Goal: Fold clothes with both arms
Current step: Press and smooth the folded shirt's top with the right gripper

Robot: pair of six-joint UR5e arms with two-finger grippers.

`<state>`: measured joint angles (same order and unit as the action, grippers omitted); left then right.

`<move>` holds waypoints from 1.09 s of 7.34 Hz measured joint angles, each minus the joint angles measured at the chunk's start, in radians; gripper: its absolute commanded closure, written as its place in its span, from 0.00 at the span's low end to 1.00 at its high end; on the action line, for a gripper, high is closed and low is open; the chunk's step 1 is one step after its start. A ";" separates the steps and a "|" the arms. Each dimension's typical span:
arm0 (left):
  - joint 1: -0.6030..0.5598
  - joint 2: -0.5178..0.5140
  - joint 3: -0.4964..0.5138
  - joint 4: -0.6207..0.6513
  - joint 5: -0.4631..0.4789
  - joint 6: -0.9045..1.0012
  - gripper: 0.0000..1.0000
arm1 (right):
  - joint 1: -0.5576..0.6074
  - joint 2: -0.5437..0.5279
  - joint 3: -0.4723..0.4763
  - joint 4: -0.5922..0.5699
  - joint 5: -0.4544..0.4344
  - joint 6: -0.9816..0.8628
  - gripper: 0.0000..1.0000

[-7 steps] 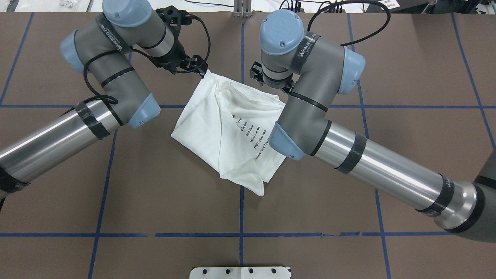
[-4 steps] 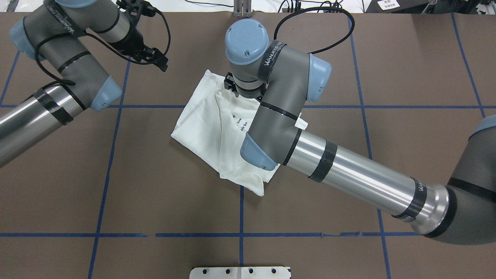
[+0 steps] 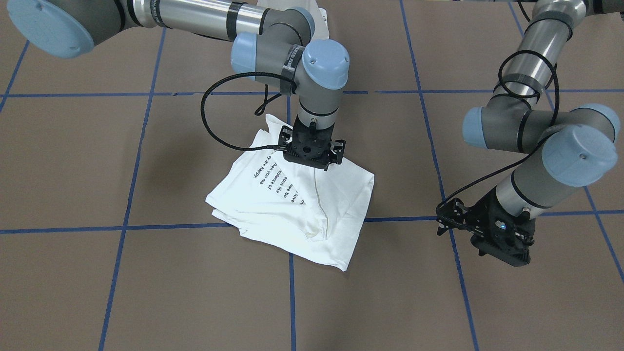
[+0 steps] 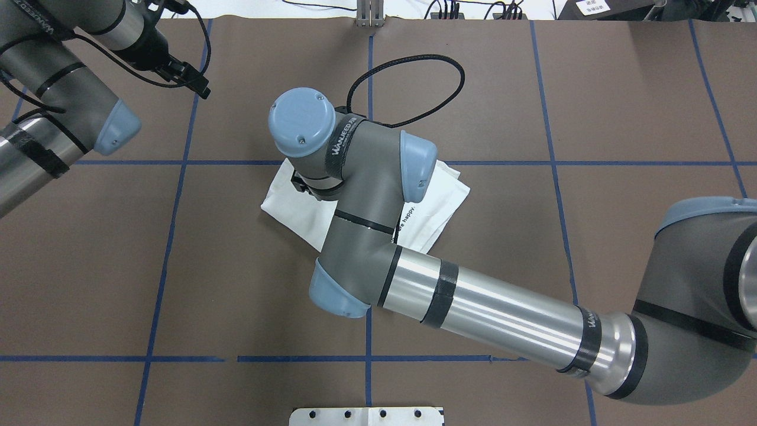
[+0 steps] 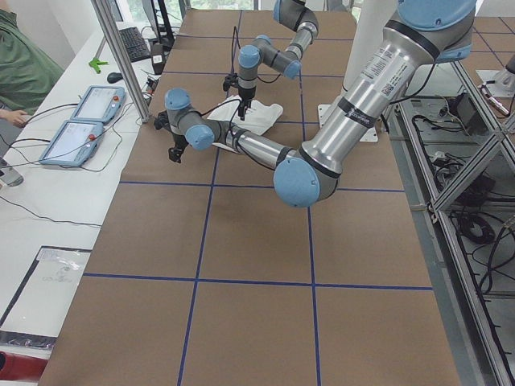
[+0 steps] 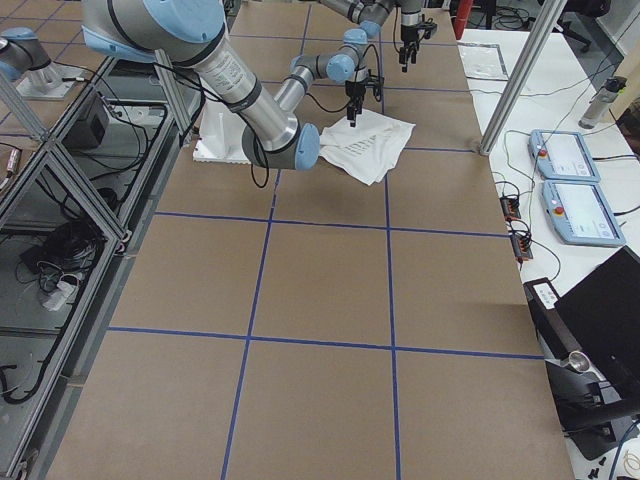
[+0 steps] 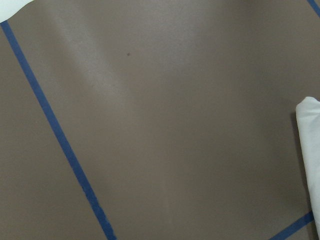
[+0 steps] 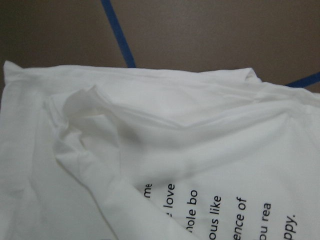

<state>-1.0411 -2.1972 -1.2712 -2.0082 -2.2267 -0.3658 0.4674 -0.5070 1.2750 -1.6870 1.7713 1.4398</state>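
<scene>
White T-shirt [image 3: 336,209] lies in a loose, half-folded heap near the middle of the brown worktop [image 3: 122,292], black words facing up. Right hand [image 3: 312,160] points down right over the shirt, near one edge; it's wide, not pinching cloth. Left hand [image 3: 441,220] hangs off to the side, well apart from the shirt, looks wide & empty. Shirt is prob. very light, soft & floppy: it'll sag, bunch up, slide on itself. Best to pinch a corner or thick folded edge, not the flat middle, w/ both hands.
</scene>
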 measured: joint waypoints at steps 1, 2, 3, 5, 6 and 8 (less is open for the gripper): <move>-0.001 0.002 0.000 -0.001 0.000 0.001 0.00 | -0.039 0.003 -0.004 -0.027 -0.043 -0.044 0.24; -0.002 0.003 0.000 -0.002 0.000 0.002 0.00 | -0.071 -0.004 -0.006 -0.041 -0.085 -0.073 0.30; -0.002 0.004 0.001 -0.003 0.000 0.002 0.00 | -0.094 -0.015 -0.005 -0.047 -0.117 -0.091 0.34; -0.002 0.005 0.002 -0.003 0.001 0.002 0.00 | -0.109 -0.024 0.005 -0.068 -0.140 -0.152 0.44; -0.002 0.005 0.002 -0.003 0.001 0.002 0.00 | -0.109 -0.028 0.022 -0.080 -0.142 -0.180 0.80; -0.001 0.005 0.003 -0.002 0.002 0.002 0.00 | -0.109 -0.042 0.058 -0.090 -0.144 -0.198 1.00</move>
<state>-1.0418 -2.1921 -1.2679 -2.0104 -2.2248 -0.3636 0.3587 -0.5492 1.3335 -1.7767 1.6276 1.2418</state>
